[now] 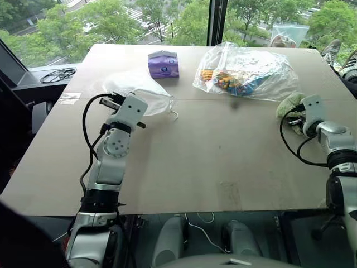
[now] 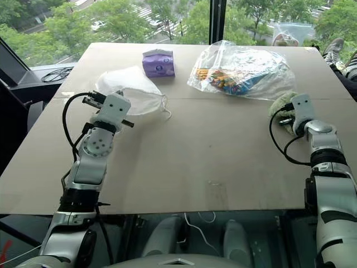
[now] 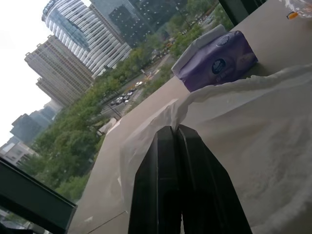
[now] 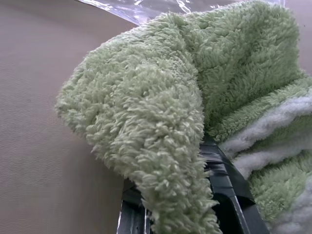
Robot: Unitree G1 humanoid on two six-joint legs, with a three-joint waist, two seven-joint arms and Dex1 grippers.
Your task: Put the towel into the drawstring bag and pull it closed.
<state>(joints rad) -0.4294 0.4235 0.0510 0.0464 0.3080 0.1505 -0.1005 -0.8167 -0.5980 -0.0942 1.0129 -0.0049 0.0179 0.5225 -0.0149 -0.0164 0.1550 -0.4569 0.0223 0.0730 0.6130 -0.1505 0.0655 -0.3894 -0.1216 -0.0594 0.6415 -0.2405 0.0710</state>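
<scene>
The white drawstring bag (image 1: 142, 89) lies on the table at the far left, one of its cords (image 1: 173, 115) trailing toward the middle. My left gripper (image 3: 175, 129) is shut on the bag's thin edge, pinching a tuft of white fabric at its tips. The light green fluffy towel (image 1: 290, 104) lies bunched at the right side of the table. My right gripper (image 1: 297, 118) is at the towel's near side. In the right wrist view a thick fold of the towel (image 4: 161, 126) hangs between and over its black fingers (image 4: 229, 195), which are closed on it.
A purple tissue pack (image 1: 163, 63) stands behind the bag. A large clear plastic bag of colourful items (image 1: 245, 70) lies at the back right, just beyond the towel. A coil of black cable (image 1: 57, 74) lies on the ledge left of the table (image 1: 212, 151).
</scene>
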